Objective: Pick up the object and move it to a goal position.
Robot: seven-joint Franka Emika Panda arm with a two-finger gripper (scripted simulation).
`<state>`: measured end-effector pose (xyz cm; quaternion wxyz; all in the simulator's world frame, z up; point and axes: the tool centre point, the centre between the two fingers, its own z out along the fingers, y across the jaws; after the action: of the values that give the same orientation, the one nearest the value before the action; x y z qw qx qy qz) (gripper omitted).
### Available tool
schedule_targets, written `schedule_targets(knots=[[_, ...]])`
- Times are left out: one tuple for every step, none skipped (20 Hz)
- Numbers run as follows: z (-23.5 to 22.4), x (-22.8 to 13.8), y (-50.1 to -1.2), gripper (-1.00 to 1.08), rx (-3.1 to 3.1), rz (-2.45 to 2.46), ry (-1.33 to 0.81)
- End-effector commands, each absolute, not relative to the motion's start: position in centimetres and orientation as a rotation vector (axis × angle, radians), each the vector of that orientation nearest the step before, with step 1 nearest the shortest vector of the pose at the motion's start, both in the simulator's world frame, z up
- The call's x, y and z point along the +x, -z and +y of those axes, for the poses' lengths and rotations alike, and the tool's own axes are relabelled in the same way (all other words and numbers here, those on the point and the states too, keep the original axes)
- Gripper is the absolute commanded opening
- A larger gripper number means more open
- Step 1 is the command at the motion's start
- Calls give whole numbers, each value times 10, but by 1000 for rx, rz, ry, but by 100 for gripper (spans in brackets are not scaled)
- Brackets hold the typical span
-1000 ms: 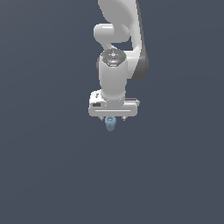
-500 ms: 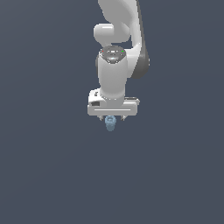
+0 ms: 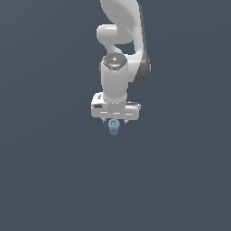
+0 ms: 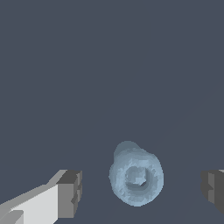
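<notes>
The object (image 3: 113,127) is a tiny pale-blue, translucent rounded lump just below the white hand in the exterior view. My gripper (image 3: 115,122) points downward right over it. In the wrist view the object (image 4: 136,177) lies between my two dark fingertips (image 4: 70,192), with a clear gap on each side. The gripper (image 4: 141,192) is open and neither pad touches the lump. From the exterior view the fingers are mostly hidden under the hand.
The surroundings are a plain dark grey-blue surface in both views. The white arm (image 3: 122,40) rises above the hand toward the top of the exterior view.
The gripper and the object stay at almost the same spot. The hand and the arm's upper links have turned and shifted slightly.
</notes>
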<state>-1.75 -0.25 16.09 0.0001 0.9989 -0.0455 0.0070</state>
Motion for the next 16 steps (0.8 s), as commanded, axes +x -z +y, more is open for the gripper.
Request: schedule_targets(knots=[[-4, -27, -151, 100, 3135, -203, -14], [-5, -31, -148, 100, 3134, -225, -11], [-6, -34, -145, 100, 3132, -244, -9], [-6, -37, -143, 100, 3131, -261, -7], [-7, -39, -140, 100, 3130, -276, -5], [-7, -41, -138, 100, 3128, -289, -3], [-7, -43, -137, 100, 3127, -299, -2], [-8, -45, -136, 100, 3127, -307, -1], [-8, -45, -135, 100, 3126, -313, -1], [-8, -46, -135, 100, 3126, -316, 0], [-8, -46, -134, 100, 3126, -317, 0], [-8, -45, -135, 100, 3126, -310, 0], [-8, -45, -135, 100, 3126, -310, 0], [-8, -45, -134, 100, 3126, -310, 0], [-8, -45, -132, 100, 3126, -310, 0], [-8, -46, -130, 100, 3126, -310, 0]])
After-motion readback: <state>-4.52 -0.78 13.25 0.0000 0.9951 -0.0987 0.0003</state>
